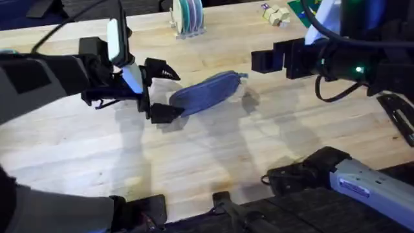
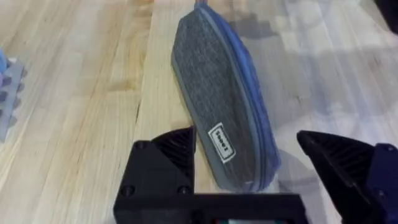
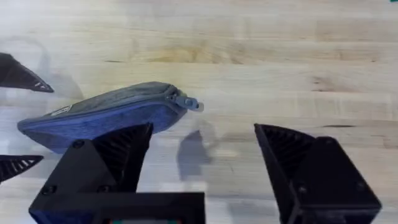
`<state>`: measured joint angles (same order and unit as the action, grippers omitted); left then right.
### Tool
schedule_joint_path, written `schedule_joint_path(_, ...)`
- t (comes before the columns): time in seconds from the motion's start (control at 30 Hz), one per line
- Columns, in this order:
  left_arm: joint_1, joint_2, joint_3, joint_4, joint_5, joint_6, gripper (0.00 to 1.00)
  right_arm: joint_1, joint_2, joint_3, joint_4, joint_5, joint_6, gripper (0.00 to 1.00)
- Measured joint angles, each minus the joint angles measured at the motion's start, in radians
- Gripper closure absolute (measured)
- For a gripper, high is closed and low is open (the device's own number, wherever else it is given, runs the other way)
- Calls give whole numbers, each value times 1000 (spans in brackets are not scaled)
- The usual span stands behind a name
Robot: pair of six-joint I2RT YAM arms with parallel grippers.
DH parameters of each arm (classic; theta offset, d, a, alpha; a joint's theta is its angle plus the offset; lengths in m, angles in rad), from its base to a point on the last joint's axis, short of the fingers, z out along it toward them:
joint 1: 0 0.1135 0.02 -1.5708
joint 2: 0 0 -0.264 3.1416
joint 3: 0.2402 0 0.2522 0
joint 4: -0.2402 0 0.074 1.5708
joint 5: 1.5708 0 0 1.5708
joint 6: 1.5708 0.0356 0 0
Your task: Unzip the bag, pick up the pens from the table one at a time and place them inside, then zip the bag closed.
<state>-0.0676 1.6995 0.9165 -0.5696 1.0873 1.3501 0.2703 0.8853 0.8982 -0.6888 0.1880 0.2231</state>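
Note:
The blue-grey bag (image 1: 208,90) lies on the pale wooden table (image 1: 213,149) at mid-table, its zipper closed and the pull (image 3: 186,102) at its right end. My left gripper (image 1: 166,91) is open, one finger on each side of the bag's left end (image 2: 239,155), not touching it. To the right of the bag my right gripper (image 1: 255,61) is open and held above the table, pointing at the pull end with the bag (image 3: 106,115) ahead of its fingertips. A thin dark strip (image 1: 400,120) lies at the table's right edge; I cannot tell whether it is one of the pens.
A rack of upright discs (image 1: 187,16) stands at the back centre. Small wooden blocks (image 1: 275,14) and a green item sit at the back right. Bare tabletop stretches in front of the bag toward the arm bases.

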Motion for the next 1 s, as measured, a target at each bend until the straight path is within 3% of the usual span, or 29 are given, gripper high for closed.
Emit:
schedule_joint_path(0.1, 9, -45, 19, -13, -33, -45, 5, 0, 0, 0, 0, 0, 0, 3)
schedule_joint_path(0.27, 14, -168, 52, -13, -124, -210, 6, 0, 0, 0, 0, 0, 0, 4)
schedule_joint_path(0.4, 14, -270, 54, -15, -219, -377, 6, 0, 0, 0, 0, 0, 0, 3)
schedule_joint_path(0.63, 14, -428, 54, -45, -412, -740, 5, 0, 0, 0, 0, 0, 0, 3)
schedule_joint_path(0.7, 14, -464, 54, -81, -452, -806, 5, 0, 0, 0, 0, 0, 0, 4)
schedule_joint_path(0.83, 14, -525, 54, -148, -497, -876, 5, 0, 0, 0, 0, 0, 0, 4)
schedule_joint_path(1.0, 14, -592, 54, -188, -517, -912, 5, 0, 0, 0, 0, 0, 0, 4)
